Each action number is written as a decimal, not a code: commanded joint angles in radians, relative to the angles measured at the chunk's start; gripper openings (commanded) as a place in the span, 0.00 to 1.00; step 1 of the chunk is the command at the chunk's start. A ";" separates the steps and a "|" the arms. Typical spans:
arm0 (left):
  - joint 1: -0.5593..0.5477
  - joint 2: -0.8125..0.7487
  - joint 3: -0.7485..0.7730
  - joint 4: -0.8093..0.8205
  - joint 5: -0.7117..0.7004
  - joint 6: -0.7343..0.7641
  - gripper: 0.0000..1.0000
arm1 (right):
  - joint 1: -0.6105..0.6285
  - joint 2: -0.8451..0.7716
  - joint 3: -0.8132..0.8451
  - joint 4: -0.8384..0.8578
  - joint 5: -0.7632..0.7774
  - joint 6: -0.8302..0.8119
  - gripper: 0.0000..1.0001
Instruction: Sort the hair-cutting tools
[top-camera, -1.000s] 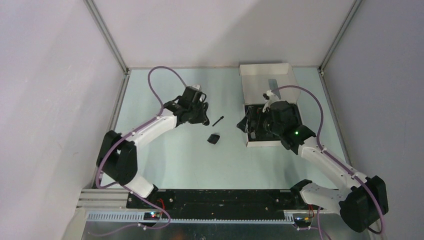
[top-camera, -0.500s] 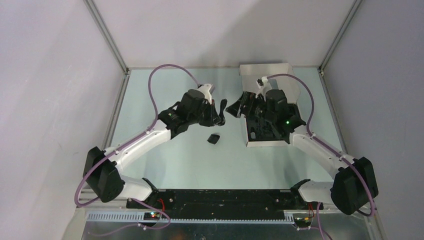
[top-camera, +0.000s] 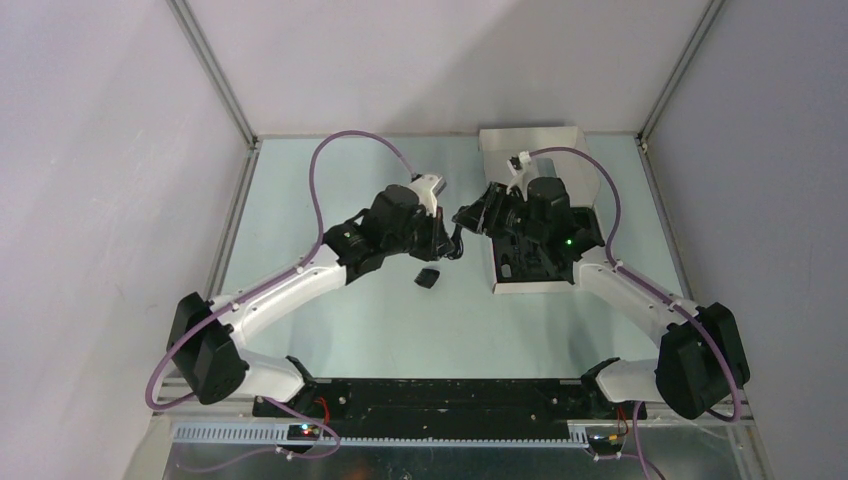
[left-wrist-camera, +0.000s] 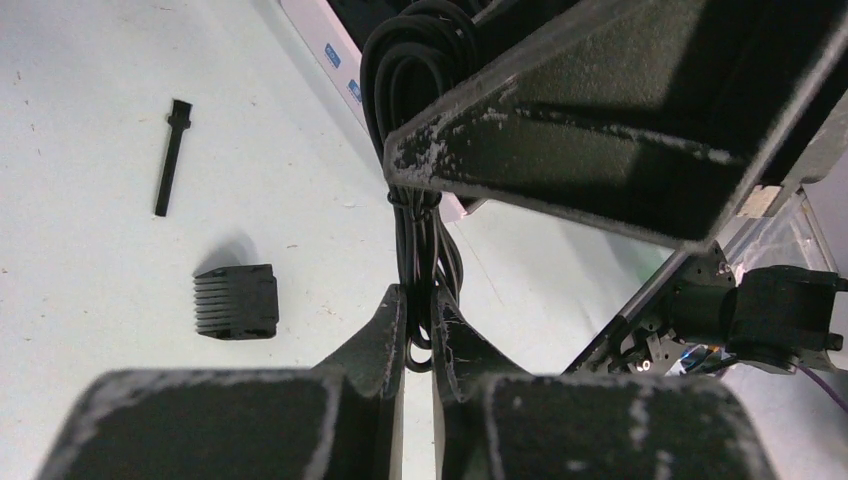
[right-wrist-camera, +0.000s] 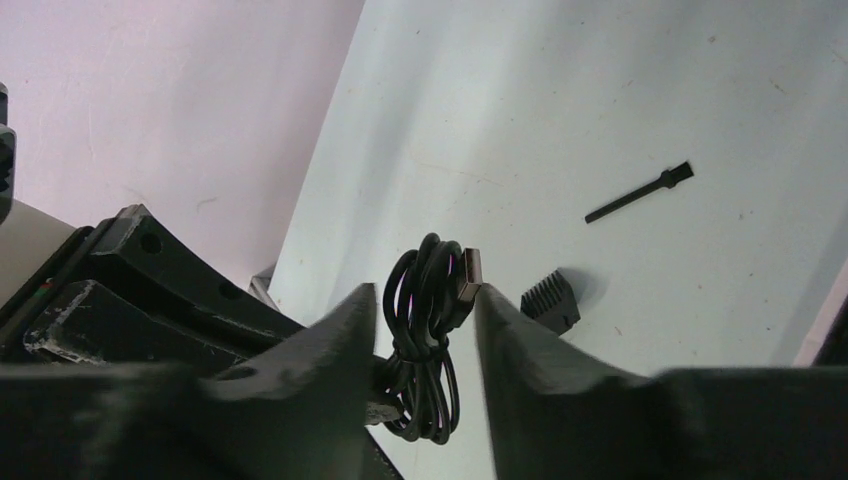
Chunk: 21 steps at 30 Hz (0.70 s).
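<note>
My left gripper (left-wrist-camera: 418, 300) is shut on the lower loops of the black coiled cord (left-wrist-camera: 415, 200), holding it above the table. My right gripper (right-wrist-camera: 420, 298) faces it, one finger on each side of the cord (right-wrist-camera: 440, 285), jaws apart with gaps; the cord's plug sits close to the right finger. In the top view both grippers meet at mid-table, left (top-camera: 445, 242) and right (top-camera: 468, 218). A black comb attachment (left-wrist-camera: 237, 301) (top-camera: 428, 277) and the thin black stick-brush (left-wrist-camera: 172, 155) (right-wrist-camera: 640, 192) lie on the table below.
The open white cardboard box (top-camera: 530, 150) stands at the back right, with dark items in its tray (top-camera: 497, 283) partly hidden under the right arm. Metal frame posts and grey walls bound the table. Purple cables arch over both arms.
My left arm carried the cord rightward toward the centre. My right gripper swung left off the box to meet it, and its jaws narrowed around the cord.
</note>
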 joint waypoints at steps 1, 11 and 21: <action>-0.007 -0.024 0.004 0.025 -0.009 0.041 0.12 | -0.009 0.001 0.039 0.038 -0.018 0.006 0.38; -0.006 -0.088 -0.015 0.026 -0.208 0.066 0.66 | -0.025 -0.025 0.039 -0.030 0.019 -0.007 0.00; 0.224 -0.258 -0.072 -0.015 -0.343 0.067 0.99 | -0.132 -0.033 0.039 -0.168 0.230 0.014 0.00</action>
